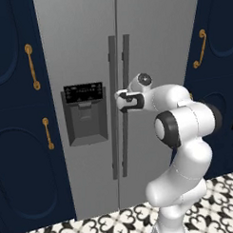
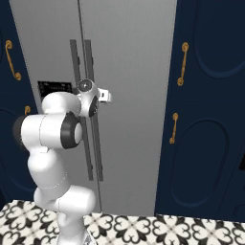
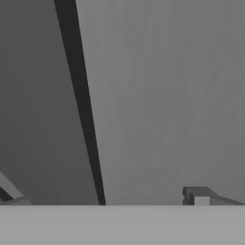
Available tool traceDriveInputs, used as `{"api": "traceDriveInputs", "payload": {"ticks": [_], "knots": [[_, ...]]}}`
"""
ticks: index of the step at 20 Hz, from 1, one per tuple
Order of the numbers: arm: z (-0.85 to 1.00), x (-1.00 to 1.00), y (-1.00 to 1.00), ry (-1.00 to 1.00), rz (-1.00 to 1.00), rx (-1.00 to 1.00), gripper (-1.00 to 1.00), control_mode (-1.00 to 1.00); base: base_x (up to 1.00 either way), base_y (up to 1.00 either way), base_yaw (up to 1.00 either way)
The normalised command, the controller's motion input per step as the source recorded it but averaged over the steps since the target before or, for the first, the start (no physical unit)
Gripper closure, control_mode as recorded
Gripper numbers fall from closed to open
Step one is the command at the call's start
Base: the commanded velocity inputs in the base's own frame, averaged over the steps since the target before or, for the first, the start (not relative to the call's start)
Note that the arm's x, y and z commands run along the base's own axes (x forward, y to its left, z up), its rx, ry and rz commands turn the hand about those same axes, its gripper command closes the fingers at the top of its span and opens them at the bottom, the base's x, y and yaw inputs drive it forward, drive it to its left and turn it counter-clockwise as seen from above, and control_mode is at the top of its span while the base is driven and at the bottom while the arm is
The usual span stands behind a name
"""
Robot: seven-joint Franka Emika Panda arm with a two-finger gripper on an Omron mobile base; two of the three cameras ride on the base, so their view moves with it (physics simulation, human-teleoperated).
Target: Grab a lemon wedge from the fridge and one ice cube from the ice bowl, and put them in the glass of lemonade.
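I had the base parked square in front of the fridge (image 1: 88,67), both doors shut, so the lemon wedge I was after sat somewhere behind steel and I could not see it. That put me at the very first step: getting a door open. The arm was reached forward with the gripper (image 1: 119,100) up against the pair of dark bar handles (image 1: 121,108) at the centre seam, roughly level with the black dispenser panel (image 1: 85,112). The jaws stood spread wide with nothing between them that I could confirm. From the hand camera I saw a handle bar close up with its dark side edge running down against the door face and one fingertip (image 3: 198,196) low at the right; I could not tell whether the fingers straddled a handle or merely sat beside it. My judgement was that the next move called for centring a bar between the fingers, closing, then pulling back along the door's arc.
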Motion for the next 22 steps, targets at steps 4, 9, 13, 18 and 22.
{"api": "traceDriveInputs", "payload": {"ticks": [4, 9, 13, 18, 22], "knots": [[0.00, 0.18, 0.01, 0.01, 0.00, 0.00, 1.00, -1.00, 0.00, 0.00, 0.00], [0.00, 0.12, 0.00, 0.01, 0.00, 0.00, 1.00, -1.00, 0.00, 0.00, 0.00], [0.00, 0.01, -0.17, 0.00, -0.02, 0.00, 1.00, -1.00, 0.00, 0.00, 0.00], [0.00, -0.01, -0.45, 0.00, -0.09, 0.00, 1.00, -1.00, 0.00, 0.00, 0.00], [0.00, -0.28, -0.78, 0.00, -0.17, 0.03, 1.00, -1.00, 0.00, 0.00, 0.00]]}}
